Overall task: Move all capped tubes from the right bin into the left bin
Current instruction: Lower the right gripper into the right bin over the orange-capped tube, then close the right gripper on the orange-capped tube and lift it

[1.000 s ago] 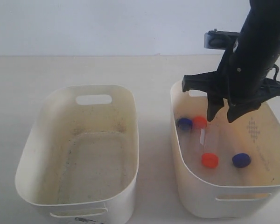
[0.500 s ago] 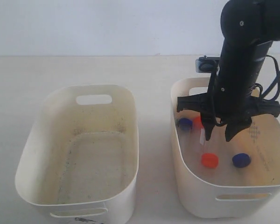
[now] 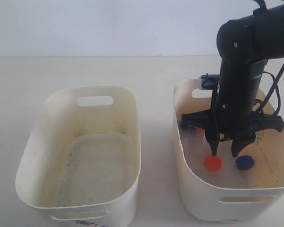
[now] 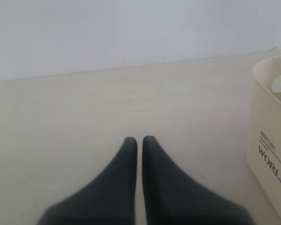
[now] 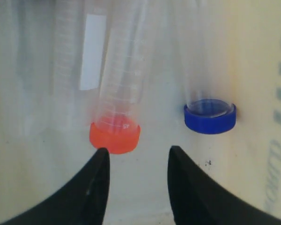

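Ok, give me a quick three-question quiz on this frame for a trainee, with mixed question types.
1. True or false: the right jaws stand open inside the right bin.
2. Which caps show in the right wrist view? A) one orange-red cap and one blue cap; B) two blue; C) two orange-red.
3. How many tubes lie in the left bin?
Key: 1 true; 2 A; 3 zero.
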`<state>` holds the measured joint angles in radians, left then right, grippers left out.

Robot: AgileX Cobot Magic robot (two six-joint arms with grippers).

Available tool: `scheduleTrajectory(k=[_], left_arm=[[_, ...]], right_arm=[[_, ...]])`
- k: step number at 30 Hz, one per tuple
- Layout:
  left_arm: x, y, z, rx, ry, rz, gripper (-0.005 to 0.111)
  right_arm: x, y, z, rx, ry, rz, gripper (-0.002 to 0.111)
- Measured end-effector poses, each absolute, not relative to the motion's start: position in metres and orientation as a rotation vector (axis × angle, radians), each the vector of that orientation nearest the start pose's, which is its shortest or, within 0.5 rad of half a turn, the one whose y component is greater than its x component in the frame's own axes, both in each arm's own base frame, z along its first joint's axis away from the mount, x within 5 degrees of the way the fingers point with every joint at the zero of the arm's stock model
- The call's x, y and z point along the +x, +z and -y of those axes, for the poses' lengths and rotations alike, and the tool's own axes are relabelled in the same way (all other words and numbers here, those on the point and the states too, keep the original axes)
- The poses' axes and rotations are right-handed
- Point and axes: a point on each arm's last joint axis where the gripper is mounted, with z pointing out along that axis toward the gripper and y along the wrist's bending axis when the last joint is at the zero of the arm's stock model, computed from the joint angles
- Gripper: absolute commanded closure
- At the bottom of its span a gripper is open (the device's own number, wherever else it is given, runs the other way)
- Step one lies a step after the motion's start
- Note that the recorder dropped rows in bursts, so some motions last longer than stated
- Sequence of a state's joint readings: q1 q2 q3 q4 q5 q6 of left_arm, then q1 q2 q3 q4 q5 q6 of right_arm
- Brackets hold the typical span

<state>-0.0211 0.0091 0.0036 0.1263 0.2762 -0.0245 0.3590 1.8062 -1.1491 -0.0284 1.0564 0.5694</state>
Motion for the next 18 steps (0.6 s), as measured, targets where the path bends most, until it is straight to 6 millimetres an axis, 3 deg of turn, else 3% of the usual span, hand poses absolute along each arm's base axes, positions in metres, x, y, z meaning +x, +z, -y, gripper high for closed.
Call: scheduleTrajectory(k=[10,13,14,18], left_arm=[[0.056,0.187,-0.002,0.08,0.085,-1.769,0.102],[0.056,0.187,-0.002,0.08,0.085,-1.769,0.102],[0.056,0.187,-0.002,0.08,0.085,-1.769,0.102],[0.056,0.187,-0.002,0.08,0.085,-1.769,0.102]], right_arm=[[0.292,0.155,-0.108,0.35,-0.025,-3.122,0.068],[0.294,0.153,-0.109,0.377,-0.001,-3.09,0.046],[0.294,0.153,-0.109,0.376,0.004,-3.084,0.043],[0.294,0.153,-0.108,0.373,-0.012,-3.082,0.061]])
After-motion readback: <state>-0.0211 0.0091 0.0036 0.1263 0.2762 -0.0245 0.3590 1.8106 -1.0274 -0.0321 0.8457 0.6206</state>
